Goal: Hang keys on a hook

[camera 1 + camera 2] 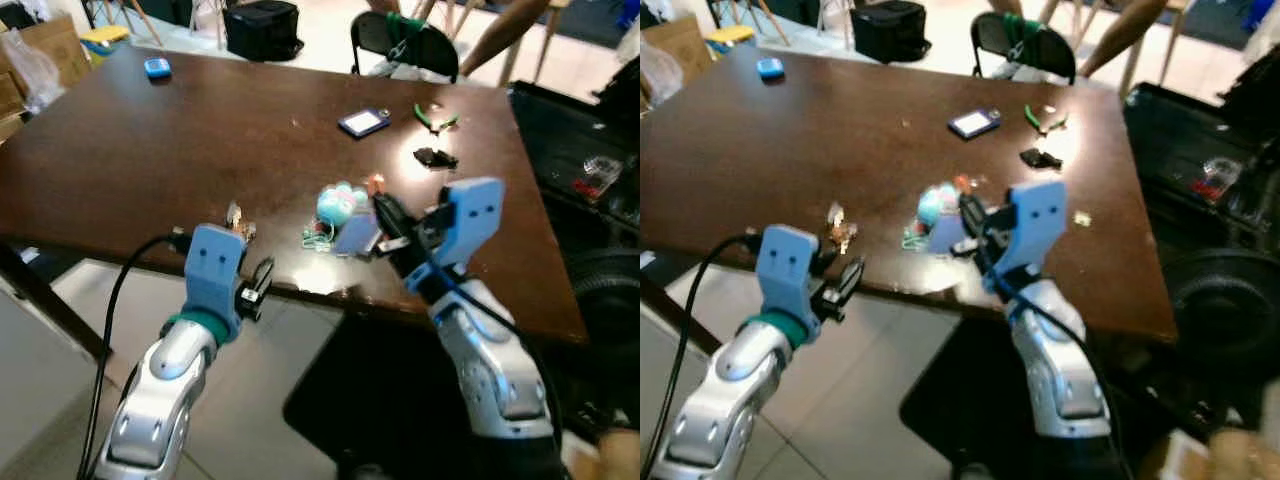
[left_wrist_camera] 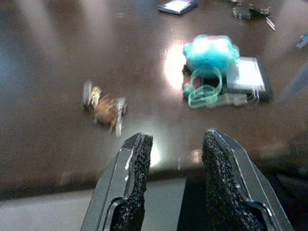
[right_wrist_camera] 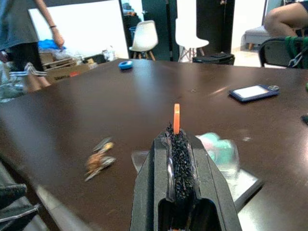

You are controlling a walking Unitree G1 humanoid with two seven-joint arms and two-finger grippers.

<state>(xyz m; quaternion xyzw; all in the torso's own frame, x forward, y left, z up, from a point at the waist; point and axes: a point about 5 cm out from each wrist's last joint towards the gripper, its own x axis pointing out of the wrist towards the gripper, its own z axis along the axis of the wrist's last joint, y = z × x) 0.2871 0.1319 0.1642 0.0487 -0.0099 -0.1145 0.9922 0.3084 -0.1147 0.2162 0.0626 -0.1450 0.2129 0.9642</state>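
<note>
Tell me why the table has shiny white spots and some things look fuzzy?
Left wrist view: lamp glare on the brown table beside the blurred teal keychain; the small keys are smeared. Right wrist view: those keys blur too, the shut right tool looks sharp.

Left pincer (image 2: 173, 187) agape (right pincer (image 3: 175, 149) closed)

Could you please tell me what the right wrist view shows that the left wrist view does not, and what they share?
Right wrist view alone: the right gripper, fingers shut on a thin orange piece, a blue object at the table's far end, white chairs and a person standing. Left wrist view alone: a green loop. Both: the open left gripper at the table edge, the brown table, the keys, the teal fob and the blue-edged card.
</note>
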